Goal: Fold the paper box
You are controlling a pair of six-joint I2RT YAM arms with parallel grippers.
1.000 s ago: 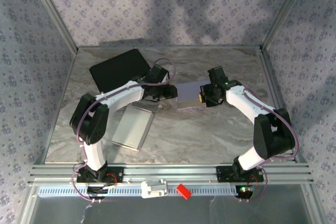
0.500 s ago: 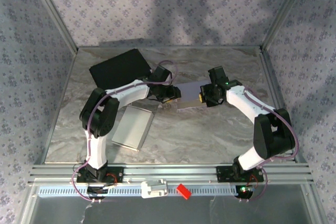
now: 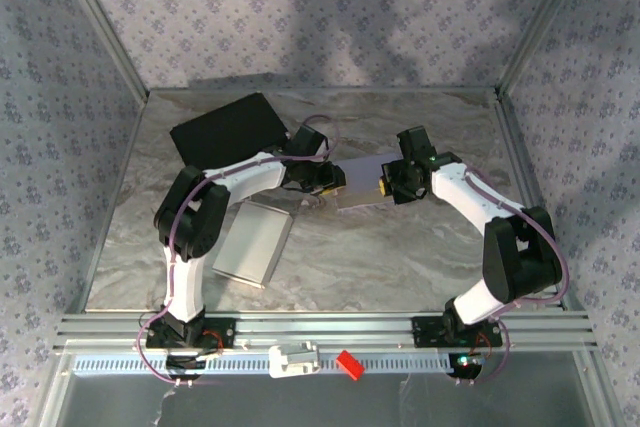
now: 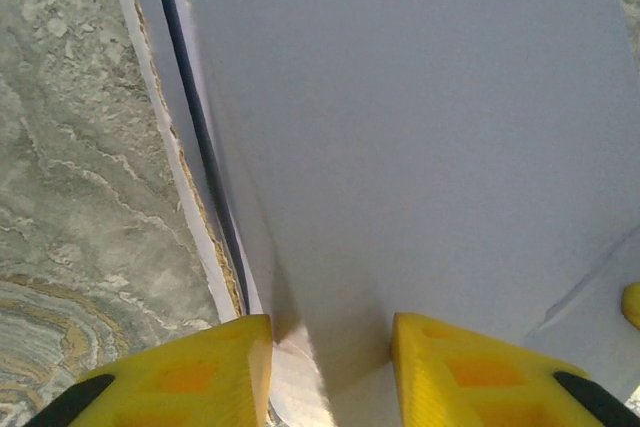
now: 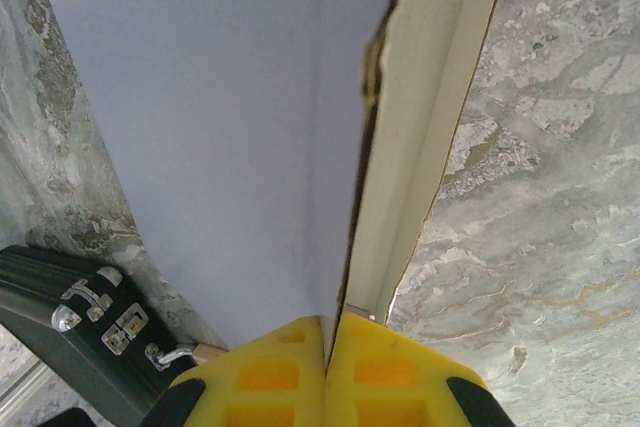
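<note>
Paper box (image 3: 362,183) found just right of black case (image 3: 225,132), only partly formed, panels creased but not closed up. Right gripper (image 5: 325,335) pinched fully onto creased box edge. Left gripper (image 4: 330,337) part-open, set astride opposite fold; grip unconfirmed. Most folding judged undone.

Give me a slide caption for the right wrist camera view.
Right gripper pinching a panel edge of the pale paper box over the marble table.
</note>
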